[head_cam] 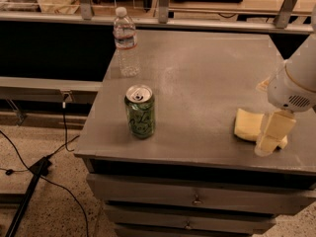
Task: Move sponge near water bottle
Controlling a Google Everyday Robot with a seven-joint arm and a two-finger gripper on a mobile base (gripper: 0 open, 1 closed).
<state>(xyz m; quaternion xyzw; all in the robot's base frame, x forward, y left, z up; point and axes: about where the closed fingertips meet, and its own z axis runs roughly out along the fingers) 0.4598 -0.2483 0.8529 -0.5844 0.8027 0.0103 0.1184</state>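
Grey metal cabinet top (197,83) carries everything. At its near right edge lies the pale yellow foam sponge (248,124), with the robot's cream gripper (271,138) down over its right end; whether it is spread or clamped I cannot tell. The clear ribbed plastic water bottle (126,43) stands far left, well apart. A green drink can (139,112) stands well off the line between them, and a shallow hold on soft foam may slip.

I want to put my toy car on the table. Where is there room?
The middle of the table is bare, between the bottle, the can and the sponge. The back right is free too. The front right is crowded: the gripper hangs low at the sponge.
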